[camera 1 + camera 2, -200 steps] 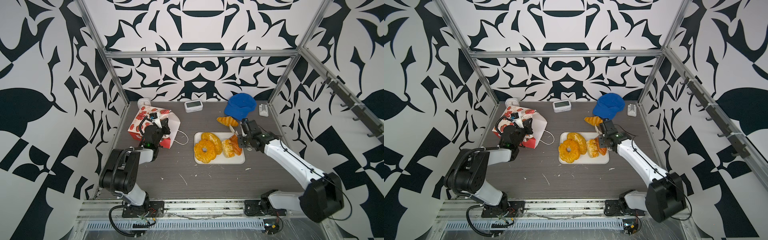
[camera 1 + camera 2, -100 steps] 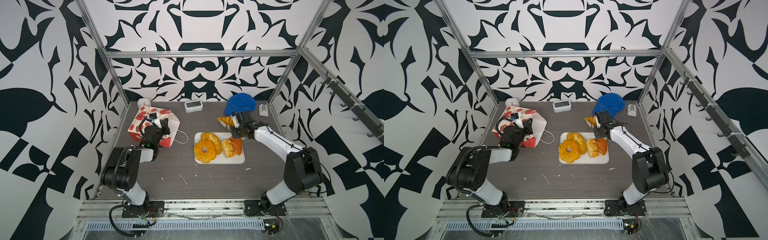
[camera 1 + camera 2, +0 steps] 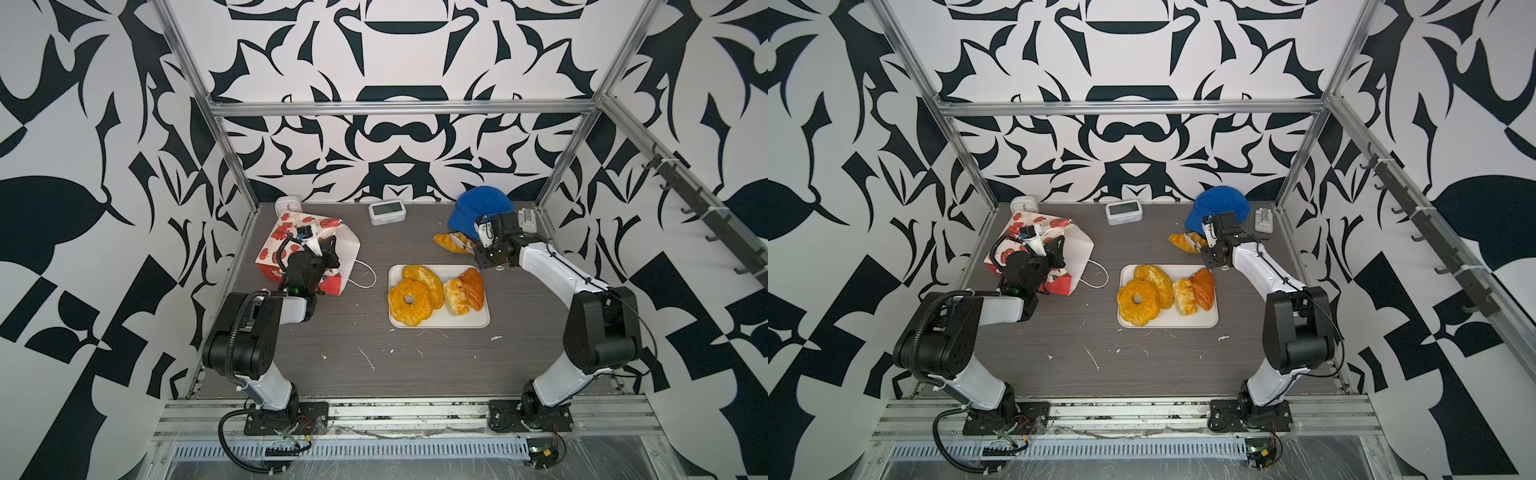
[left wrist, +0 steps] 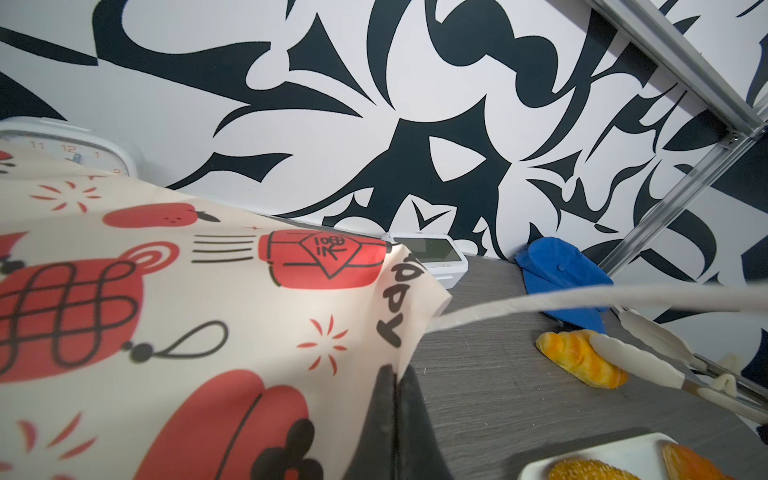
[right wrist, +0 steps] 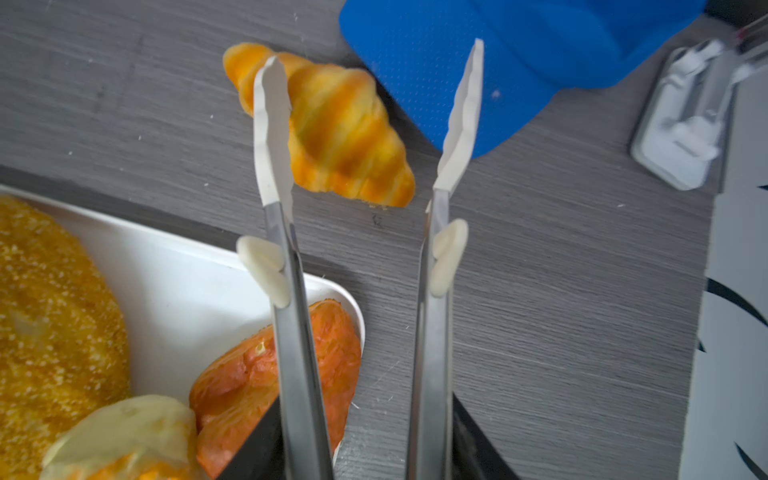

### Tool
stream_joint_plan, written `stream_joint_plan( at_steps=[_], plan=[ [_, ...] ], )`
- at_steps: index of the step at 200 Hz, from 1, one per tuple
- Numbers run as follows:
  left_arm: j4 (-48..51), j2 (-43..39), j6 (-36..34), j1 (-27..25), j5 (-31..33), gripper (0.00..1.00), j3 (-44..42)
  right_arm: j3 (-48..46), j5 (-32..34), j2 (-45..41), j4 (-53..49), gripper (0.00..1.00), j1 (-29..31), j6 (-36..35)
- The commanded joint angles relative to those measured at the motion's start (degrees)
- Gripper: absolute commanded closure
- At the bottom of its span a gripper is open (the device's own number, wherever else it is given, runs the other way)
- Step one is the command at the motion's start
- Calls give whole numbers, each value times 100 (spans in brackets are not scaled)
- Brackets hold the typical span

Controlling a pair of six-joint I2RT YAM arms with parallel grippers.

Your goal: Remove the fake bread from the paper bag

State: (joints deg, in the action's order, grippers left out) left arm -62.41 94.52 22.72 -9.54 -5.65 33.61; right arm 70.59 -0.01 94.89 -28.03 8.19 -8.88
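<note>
My left gripper (image 4: pixel 392 382) is clamped tight on the rim of the paper bag (image 3: pixel 272 253), probably to steady it at far left. My right gripper (image 5: pixel 365 457) clasps tongs (image 5: pixel 291 332), their tips spread over a croissant (image 5: pixel 336 129) lying on the grey bench (image 3: pixel 415 365) beside a blue cap (image 3: pixel 478 203). Four breads (image 3: pixel 411 297) fill the white tray (image 3: pixel 478 322). Patterned black-and-white walls (image 3: pixel 374 50) surround the bench.

Bench (image 3: pixel 415 365): matt grey wood-grain surface, scuffed
Paper bag (image 3: pixel 270 249): matt printed paper, creased
Croissant (image 5: pixel 340 129): glossy, smooth, plastic-looking
Ring (image 5: pixel 50 324): grainy, speckled, less shiny
Tray (image 5: pixel 174 266): smooth white plastic
Tongs (image 5: pixel 432 332): brushed metal arms, matt white tips
Cap (image 5: pixel 540 41): blue cloth, fine dimpled weave
</note>
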Motion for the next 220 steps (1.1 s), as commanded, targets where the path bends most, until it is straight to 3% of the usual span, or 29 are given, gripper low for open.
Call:
stream_joint_plan(
  at_steps=[1, 78, 135, 220],
  plan=[
    [-262, 129, 153, 49, -108, 100, 6, 302, -635, -94, -105, 48, -143, -312],
    [-368, 137, 254, 134, -198, 100, -47, 447, -1143, -43, -384, 49, -587, -659],
    [-456, 191, 321, 145, -247, 100, -56, 438, -1531, 84, -474, 49, -591, -803],
    [-483, 203, 346, 181, -272, 100, -65, 562, -1297, 478, -539, 49, -589, -883]
  ],
)
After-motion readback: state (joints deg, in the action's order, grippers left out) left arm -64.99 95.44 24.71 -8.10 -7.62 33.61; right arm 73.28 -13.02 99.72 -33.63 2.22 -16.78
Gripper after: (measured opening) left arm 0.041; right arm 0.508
